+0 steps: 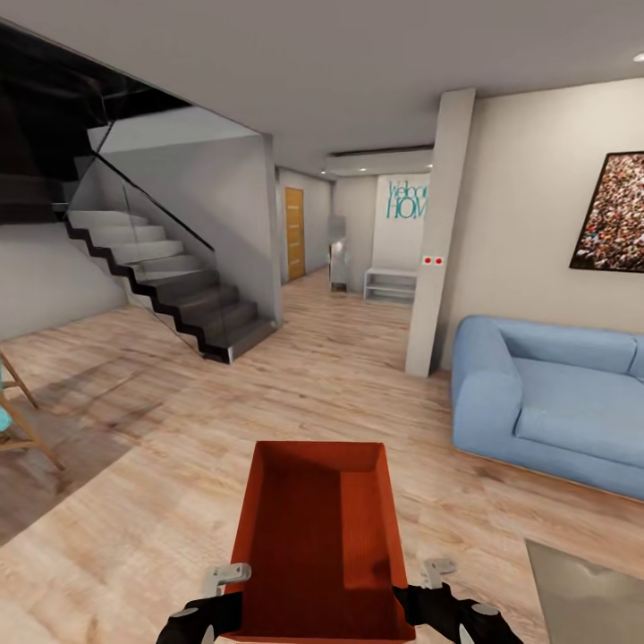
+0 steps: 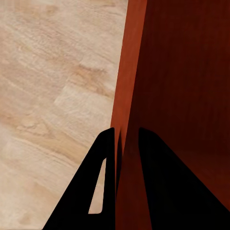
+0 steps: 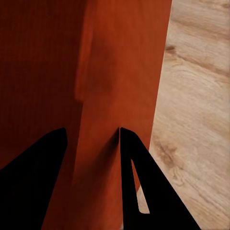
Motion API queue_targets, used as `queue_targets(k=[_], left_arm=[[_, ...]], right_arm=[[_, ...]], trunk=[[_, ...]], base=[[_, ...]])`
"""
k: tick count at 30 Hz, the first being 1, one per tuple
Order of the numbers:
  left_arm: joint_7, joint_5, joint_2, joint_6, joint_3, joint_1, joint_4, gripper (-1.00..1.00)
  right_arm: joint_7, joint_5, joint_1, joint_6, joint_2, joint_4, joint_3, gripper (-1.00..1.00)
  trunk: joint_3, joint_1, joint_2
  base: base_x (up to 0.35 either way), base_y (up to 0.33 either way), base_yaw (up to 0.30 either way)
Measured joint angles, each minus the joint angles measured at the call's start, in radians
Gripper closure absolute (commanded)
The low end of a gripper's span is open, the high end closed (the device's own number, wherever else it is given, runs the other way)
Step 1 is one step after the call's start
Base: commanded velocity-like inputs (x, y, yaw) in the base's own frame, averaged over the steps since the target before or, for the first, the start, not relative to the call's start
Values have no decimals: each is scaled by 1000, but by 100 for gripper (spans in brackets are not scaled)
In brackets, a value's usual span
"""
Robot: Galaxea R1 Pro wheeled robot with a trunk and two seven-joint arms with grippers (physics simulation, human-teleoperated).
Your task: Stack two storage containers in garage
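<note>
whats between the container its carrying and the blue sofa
Just bare wood-plank floor, seen in the head view, between the storage container and the blue sofa. Both grippers pinch the container's side walls.

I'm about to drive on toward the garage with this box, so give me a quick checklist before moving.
1. Left gripper clamps the container wall: ok.
2. Right gripper clamps the opposite wall: ok.
3. Container held level: ok.
4. Wood floor ahead free of obstacles: ok.
5. Sofa off to the right, apart from the container: ok.
6. Second container's whereabouts: cannot tell.
</note>
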Motion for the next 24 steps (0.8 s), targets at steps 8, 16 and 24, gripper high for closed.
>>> queue_targets(k=[8,16,24], left_arm=[[0,3,1,-5,0,0,6,100],[-1,6,2,-13,-1,0,12,100],[-1,6,2,-13,0,0,12,100]], right_arm=[[-2,-1,0,0,0,1,2,100],[-4,-2,0,-1,0,0,5,100],[-4,-2,0,-1,0,1,5,100]], trunk=[[0,0,0],[0,0,0],[0,0,0]], base=[[330,11,0],[330,0,0],[330,0,0]])
